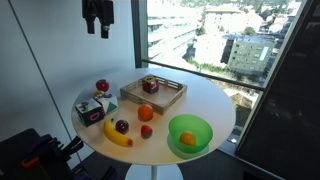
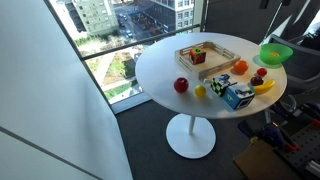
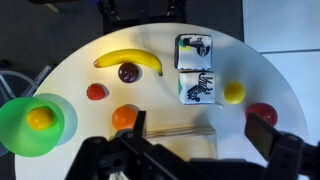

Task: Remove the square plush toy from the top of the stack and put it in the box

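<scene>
The square plush toy [image 1: 149,85], red with green, lies inside the box [image 1: 170,100], a shallow wooden tray at the back of the round table; both also show in an exterior view, the toy [image 2: 197,55] inside the box [image 2: 222,62]. Two soft cubes with white zebra-print and green faces lie side by side on the table [image 3: 193,47] [image 3: 197,85], with nothing on top of them; they also show in both exterior views [image 1: 92,108] [image 2: 233,93]. My gripper [image 1: 97,20] hangs high above the table, open and empty [image 3: 200,135]. In the wrist view only a corner of the box [image 3: 170,131] shows and the toy is hidden.
A green bowl [image 1: 190,133] [image 3: 15,125] holds an orange fruit [image 3: 40,118]. A banana [image 3: 130,60], a dark plum [image 3: 129,72], a small red fruit [image 3: 96,92], an orange [image 3: 125,116], a lemon [image 3: 234,92] and a red apple [image 3: 262,113] lie on the table. Windows stand close behind.
</scene>
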Controlling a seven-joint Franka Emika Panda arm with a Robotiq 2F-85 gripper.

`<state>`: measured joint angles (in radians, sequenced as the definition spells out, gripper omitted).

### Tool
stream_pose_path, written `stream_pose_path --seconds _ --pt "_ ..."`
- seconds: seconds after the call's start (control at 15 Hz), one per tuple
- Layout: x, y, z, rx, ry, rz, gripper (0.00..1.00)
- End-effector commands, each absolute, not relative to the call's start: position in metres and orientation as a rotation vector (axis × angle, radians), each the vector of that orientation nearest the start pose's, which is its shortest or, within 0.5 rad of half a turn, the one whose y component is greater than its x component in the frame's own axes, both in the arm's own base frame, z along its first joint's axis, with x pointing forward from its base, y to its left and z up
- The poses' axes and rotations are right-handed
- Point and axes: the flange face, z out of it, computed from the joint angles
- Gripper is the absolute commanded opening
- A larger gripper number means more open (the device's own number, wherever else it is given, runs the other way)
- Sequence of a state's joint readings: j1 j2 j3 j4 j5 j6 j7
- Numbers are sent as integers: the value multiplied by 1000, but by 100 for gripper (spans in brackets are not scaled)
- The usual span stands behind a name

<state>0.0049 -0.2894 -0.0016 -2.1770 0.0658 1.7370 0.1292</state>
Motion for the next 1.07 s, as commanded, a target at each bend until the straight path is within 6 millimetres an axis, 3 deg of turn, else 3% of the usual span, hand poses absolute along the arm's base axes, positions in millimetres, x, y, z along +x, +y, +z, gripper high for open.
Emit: stream_pose_path --seconds 0.0,0.67,0.73,1.0 --pt "435 6 514 -3105 246 130 100" --pt "422 2 528 -3127 248 -15 100" --pt "430 3 525 -3112 217 31 100" --pt "427 3 526 -3112 218 22 100"
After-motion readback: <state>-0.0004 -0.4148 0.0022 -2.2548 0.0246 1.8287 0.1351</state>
